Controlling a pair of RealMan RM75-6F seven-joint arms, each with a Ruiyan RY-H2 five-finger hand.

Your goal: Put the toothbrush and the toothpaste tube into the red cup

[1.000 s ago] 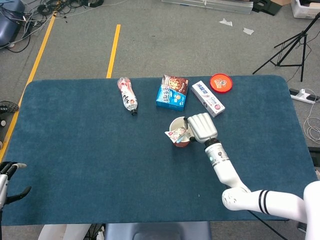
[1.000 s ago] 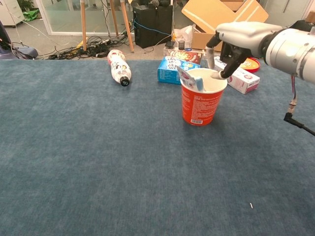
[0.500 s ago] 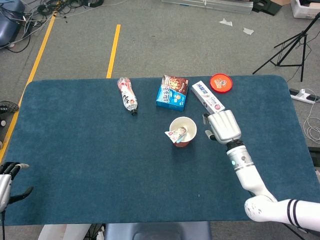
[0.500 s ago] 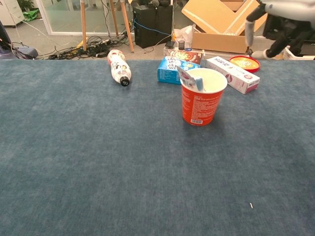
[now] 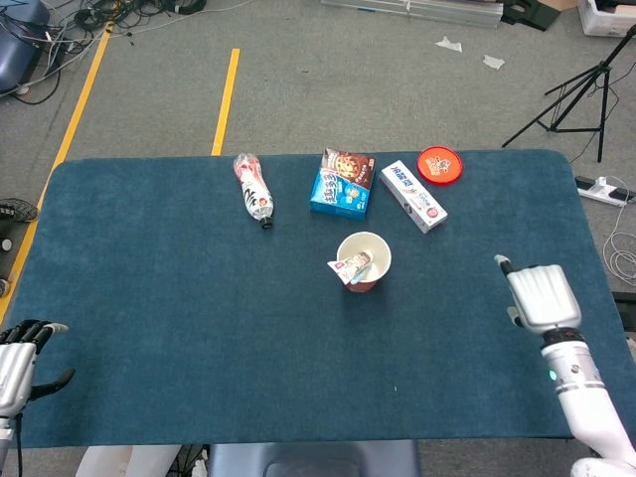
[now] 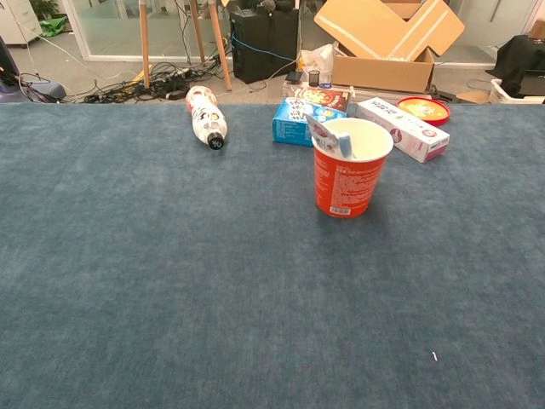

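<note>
The red cup (image 5: 364, 262) stands upright near the middle of the blue-covered table (image 5: 179, 328). In the chest view the cup's white interior is visible, with the toothpaste tube (image 6: 320, 135) and the toothbrush (image 6: 344, 145) leaning against the cup's left inner wall, their upper ends projecting above the rim. In the head view both items appear inside the cup on its lower-left side.

The right robot hand (image 5: 542, 296) is positioned over the table's right edge, well apart from the cup. It holds nothing; its back faces the camera and its fingers are apart, pointing toward the far side of the table. The left robot hand (image 5: 20, 350) is at the table's near left corner, also well apart from the cup. It holds nothing, and its dark-tipped fingers are spread. Neither robot hand appears in the chest view.

Other items lie along the far part of the table:
- A plastic bottle (image 5: 253, 188) lies on its side, left of the cup, cap toward the near edge.
- A blue snack box (image 5: 342, 184) lies flat beyond the cup.
- A white toothpaste carton (image 5: 413, 196) lies just right of the snack box.
- A red round lid (image 5: 439, 164) lies near the carton's far end.
</note>
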